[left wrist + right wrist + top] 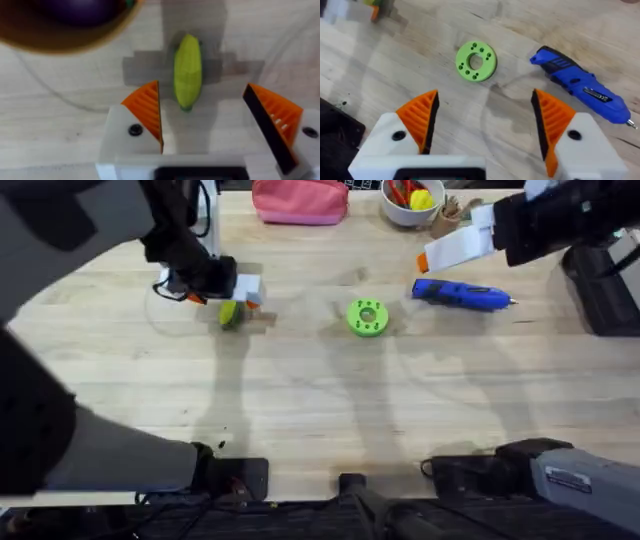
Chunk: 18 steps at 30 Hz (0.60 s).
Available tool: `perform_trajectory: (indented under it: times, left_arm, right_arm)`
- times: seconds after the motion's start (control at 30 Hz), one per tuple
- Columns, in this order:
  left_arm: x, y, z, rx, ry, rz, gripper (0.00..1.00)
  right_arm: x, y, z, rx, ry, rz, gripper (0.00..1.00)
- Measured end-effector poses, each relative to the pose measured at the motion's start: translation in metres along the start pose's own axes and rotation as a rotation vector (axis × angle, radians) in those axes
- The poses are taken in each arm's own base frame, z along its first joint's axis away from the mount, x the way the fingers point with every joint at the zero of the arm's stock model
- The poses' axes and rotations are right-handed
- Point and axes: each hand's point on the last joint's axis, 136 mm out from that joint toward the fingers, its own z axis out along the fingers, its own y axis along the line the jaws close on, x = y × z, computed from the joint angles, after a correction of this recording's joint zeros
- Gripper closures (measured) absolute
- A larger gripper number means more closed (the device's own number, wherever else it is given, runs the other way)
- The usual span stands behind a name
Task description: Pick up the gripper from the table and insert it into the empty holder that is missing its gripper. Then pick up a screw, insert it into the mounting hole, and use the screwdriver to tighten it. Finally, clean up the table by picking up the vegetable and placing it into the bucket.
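On the table [320, 410], the blue screwdriver [462, 295] lay unheld beside the green disc [367, 317], and both grippers appeared to carry their orange tips, so the fitting and screwing steps seemed finished, though the overhead view was too coarse to confirm a tightened screw. Only the cleanup looked left: the left gripper [202, 117] hovered wide open and empty over the yellow-green vegetable [188, 70], which lay on the wood between its pads, near the bucket [60, 25]. The right gripper [485, 122] hung open, holding nothing.
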Motion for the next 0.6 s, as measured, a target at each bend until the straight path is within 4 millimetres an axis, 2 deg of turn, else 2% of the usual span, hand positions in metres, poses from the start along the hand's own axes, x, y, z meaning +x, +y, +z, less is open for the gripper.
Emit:
perform_trajectory:
  times: [0.17, 0.4, 0.53, 0.6]
  left_arm:
    - [-0.004, 0.004, 0.021, -0.013, 0.026, -0.001, 0.015]
    - [-0.001, 0.005, 0.036, -0.014, 0.063, -0.003, 0.021]
    - [0.002, 0.005, 0.041, -0.013, 0.084, -0.004, 0.100]
    - [0.002, 0.005, 0.041, -0.014, 0.083, -0.007, 0.227]
  right_arm:
    - [0.000, 0.000, 0.000, 0.000, 0.000, -0.001, 0.009]
    - [0.000, 0.000, 0.000, 0.000, 0.000, -0.004, 0.008]
    - [0.000, 0.000, 0.000, 0.000, 0.000, -0.004, 0.007]
    - [0.000, 0.000, 0.000, 0.000, 0.000, -0.004, 0.008]
